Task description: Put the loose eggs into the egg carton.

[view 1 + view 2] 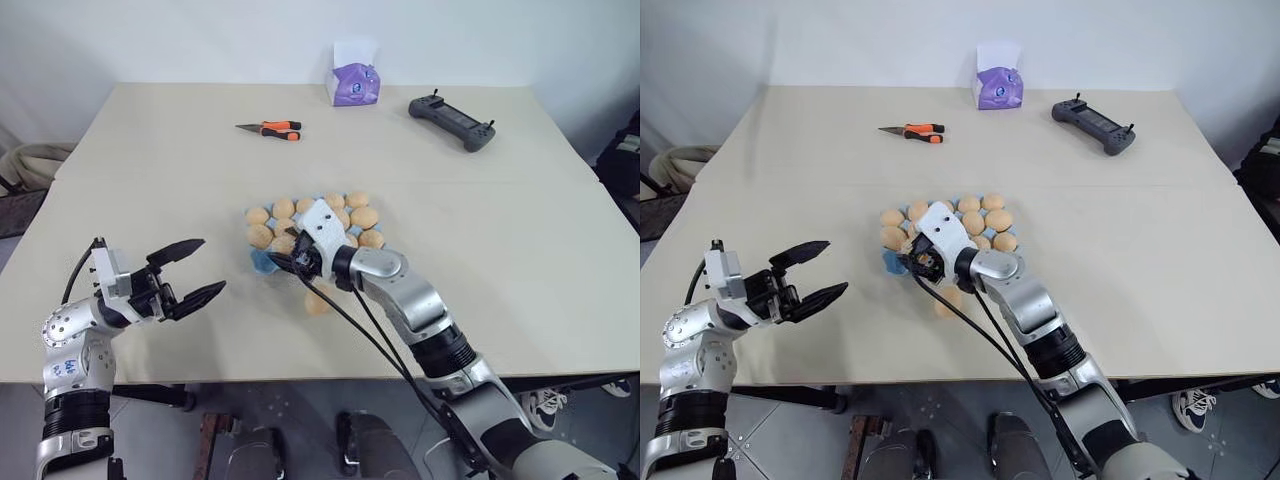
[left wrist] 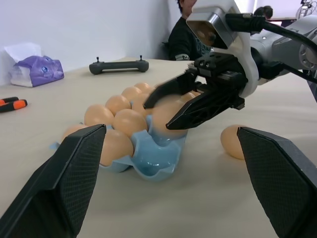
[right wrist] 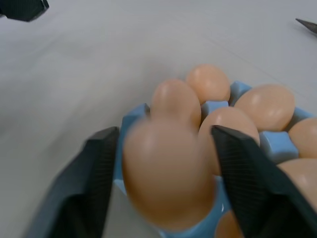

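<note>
The right tool (image 2: 185,101) is over the near corner of the light blue egg carton (image 2: 153,158), which sits in the middle of the counter (image 1: 500,250). Its two black fingers stand apart on either side of an egg (image 3: 166,168) at the cup next to the empty corner cup, and there seems to be a small gap on each side — so I judge the egg is just being let go, not clamped. Whether it sits fully down in the cup I cannot tell.

The risk is here: if the egg is only resting on the cup's rim, it may tip out and roll off the carton when the fingers draw back. A finger could also brush the neighbouring eggs (image 2: 126,121), which are packed close, or push the light carton along the counter.

One loose egg (image 2: 237,141) lies on the counter just beside the carton, under the right arm — the arm or its cables could knock it away.

The left tool (image 1: 185,272) hangs wide apart and empty, well away from the carton.
</note>
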